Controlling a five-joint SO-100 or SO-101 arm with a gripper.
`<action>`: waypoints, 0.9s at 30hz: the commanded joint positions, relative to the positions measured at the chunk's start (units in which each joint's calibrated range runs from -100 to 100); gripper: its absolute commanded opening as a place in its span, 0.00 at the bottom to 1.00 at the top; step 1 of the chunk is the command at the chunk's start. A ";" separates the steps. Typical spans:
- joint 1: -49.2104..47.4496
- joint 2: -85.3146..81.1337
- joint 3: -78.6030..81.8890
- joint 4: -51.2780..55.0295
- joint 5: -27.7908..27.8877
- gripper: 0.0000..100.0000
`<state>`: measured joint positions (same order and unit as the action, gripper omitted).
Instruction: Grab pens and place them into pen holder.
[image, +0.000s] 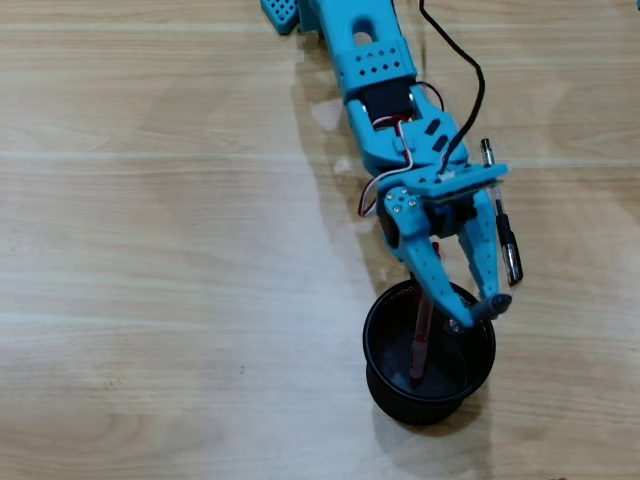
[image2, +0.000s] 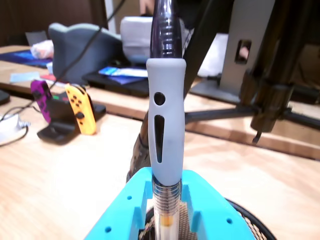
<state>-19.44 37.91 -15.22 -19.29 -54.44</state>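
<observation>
1. The gripper (image: 470, 315) was seen over the pen holder (image: 385, 385) in the overhead view, at the rim on the side nearest the arm, its jaws clamped on a pen with a grey grip (image2: 166, 120), which stood upright between them in the wrist view.
2. A red pen (image: 420, 345) was already leaning inside the holder, and a clear pen with a black cap (image: 505, 235) lay on the table (image: 150, 250) just beside the gripper.
3. The step in hand was judged to be the placing of the held pen: it had been brought above the cup but not yet let go.
4. The next move was judged to call for the pen's lower tip to be brought inside the rim before the jaws were parted, so that it would drop in beside the red one and not strike the edge.
5. The lower end of the held pen was cut off at the bottom of the wrist view, and in the overhead view the pen was largely hidden by the gripper.
6. No all-black pen could be made out in either view.
</observation>
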 joint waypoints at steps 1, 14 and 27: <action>1.24 -0.24 -3.57 -1.16 -0.14 0.02; 1.33 -0.41 -3.57 -1.16 -0.14 0.02; 0.78 -1.00 -3.48 -1.16 0.11 0.12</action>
<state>-18.81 38.68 -15.31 -19.29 -54.44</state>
